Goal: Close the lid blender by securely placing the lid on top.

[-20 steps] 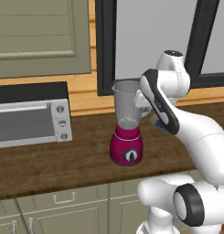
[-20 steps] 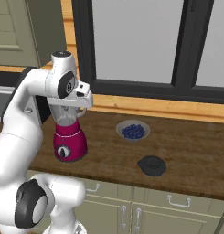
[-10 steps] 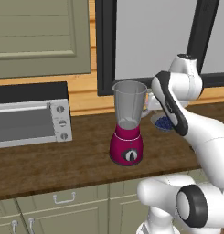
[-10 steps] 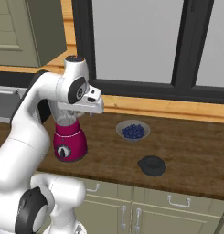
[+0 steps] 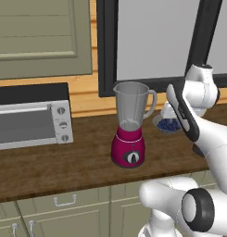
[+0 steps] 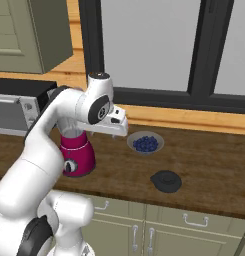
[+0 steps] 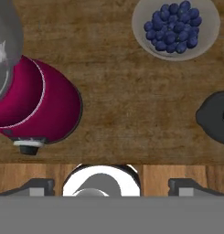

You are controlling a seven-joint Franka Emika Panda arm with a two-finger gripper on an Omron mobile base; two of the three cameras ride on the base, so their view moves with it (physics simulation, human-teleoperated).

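The blender [image 5: 129,134] stands upright on the wooden table [image 5: 50,164], its magenta base resting on the wood and its clear jar open at the rim; it serves as the landmark here. In the right base view the blender [image 6: 75,155] is partly hidden behind the white arm, which rises from the lower left, bends at a raised elbow, and carries its hand out level above the table just to the right of the blender; the hand points downward toward the wood. The fingers [image 7: 111,185] show as two small dark tips [image 7: 39,186] at the bottom of the hand view, set well apart with nothing between them; they hang above bare table, beside the blender [image 7: 38,107] and not touching it. The lid [image 6: 166,180] lies flat on the table well to the right of the blender, nearer the front edge; in the hand view the lid [image 7: 216,116] is cut off by the right border. A bowl of blue berries [image 6: 145,143] sits on the table to the right of the blender and behind the lid, apart from both; from the left base view the bowl [image 5: 168,125] is just behind the arm's forearm. A silver toaster oven [image 5: 29,121] stands well to the left of the blender, against the wall.
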